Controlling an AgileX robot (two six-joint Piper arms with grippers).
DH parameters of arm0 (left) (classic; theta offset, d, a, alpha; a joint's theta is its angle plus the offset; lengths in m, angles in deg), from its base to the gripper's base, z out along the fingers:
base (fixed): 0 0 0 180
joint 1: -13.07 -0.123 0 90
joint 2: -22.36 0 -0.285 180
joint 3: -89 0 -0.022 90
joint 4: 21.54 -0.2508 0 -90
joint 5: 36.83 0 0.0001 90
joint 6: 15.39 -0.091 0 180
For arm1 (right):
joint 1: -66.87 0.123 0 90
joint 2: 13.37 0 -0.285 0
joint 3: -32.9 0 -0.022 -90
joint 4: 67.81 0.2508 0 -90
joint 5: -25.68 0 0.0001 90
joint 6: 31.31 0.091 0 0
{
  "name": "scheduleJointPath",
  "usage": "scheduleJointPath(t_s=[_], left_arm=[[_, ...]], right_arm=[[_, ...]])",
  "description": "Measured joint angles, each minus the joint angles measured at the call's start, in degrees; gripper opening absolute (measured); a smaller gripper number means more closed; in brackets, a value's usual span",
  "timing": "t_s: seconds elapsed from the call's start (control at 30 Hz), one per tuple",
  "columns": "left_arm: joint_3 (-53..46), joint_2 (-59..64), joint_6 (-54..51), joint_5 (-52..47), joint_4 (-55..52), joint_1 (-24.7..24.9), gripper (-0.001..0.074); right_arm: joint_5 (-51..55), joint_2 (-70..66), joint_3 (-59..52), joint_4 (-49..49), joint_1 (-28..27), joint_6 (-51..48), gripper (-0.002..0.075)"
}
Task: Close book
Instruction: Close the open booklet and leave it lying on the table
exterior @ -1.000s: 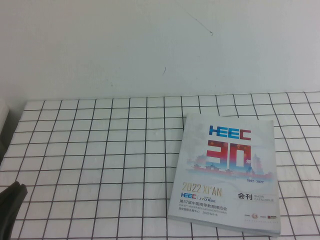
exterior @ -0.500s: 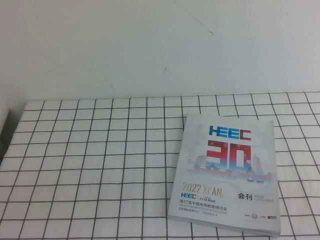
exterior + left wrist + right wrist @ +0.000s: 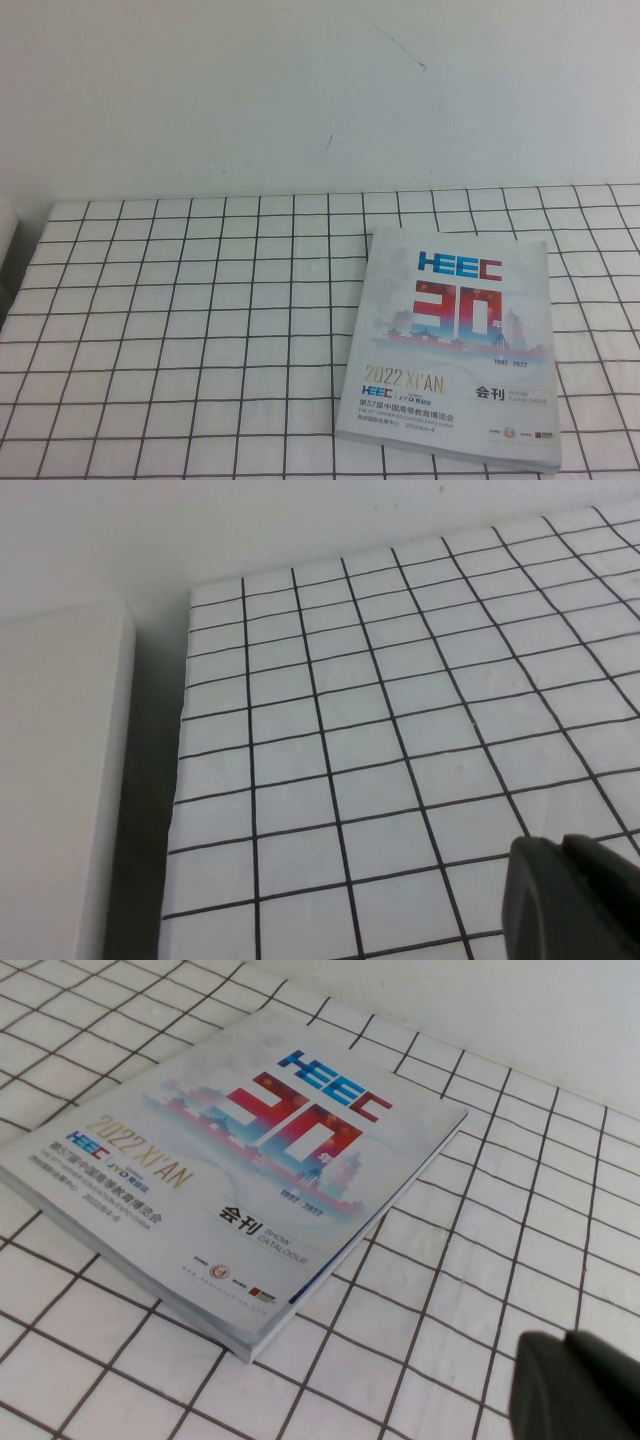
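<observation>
Left gripper (image 3: pixel 566 848) over cloth (image 3: pixel 330 730), right gripper (image 3: pixel 566 1342) by closed book (image 3: pixel 455 350): cut off, opening untellable. Left gone from high view.

On my feed a plain white wall (image 3: pixel 200 90) rises behind the table's (image 3: pixel 180 300) far edge, marked by a few thin dark scratches (image 3: pixel 402 50). The table's white cover carries a black grid. Off its left edge, across a shadowed gap, sits a pale flat-topped block (image 3: pixel 50 780); the light is soft and even.
</observation>
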Motion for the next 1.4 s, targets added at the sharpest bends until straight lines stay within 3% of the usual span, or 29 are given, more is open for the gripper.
scheduleJointPath(t_s=[0.27, 0.8, 1.1, 1.4], left_arm=[[-8.2, 0.0, 4.4, 10.8, 0.7, 0.0, -0.0003], [-8.2, -0.1, 5.3, 10.1, 1.2, -0.4, -0.0003], [-8.2, -0.1, -3.5, 10.1, 8.8, -0.8, -0.0003], [-8.2, -0.1, -0.9, 10.1, 8.8, -1.1, -0.0003]], right_arm=[[0.0, 0.0, 0.0, 0.0, 0.0, 0.0, -0.0003], [0.0, 0.0, 0.0, 0.0, 0.0, 0.0, -0.0003], [0.0, 0.0, 0.0, 0.0, 0.0, 0.0, -0.0003], [0.0, 0.0, 0.0, 0.0, 0.0, 0.0, -0.0003]])
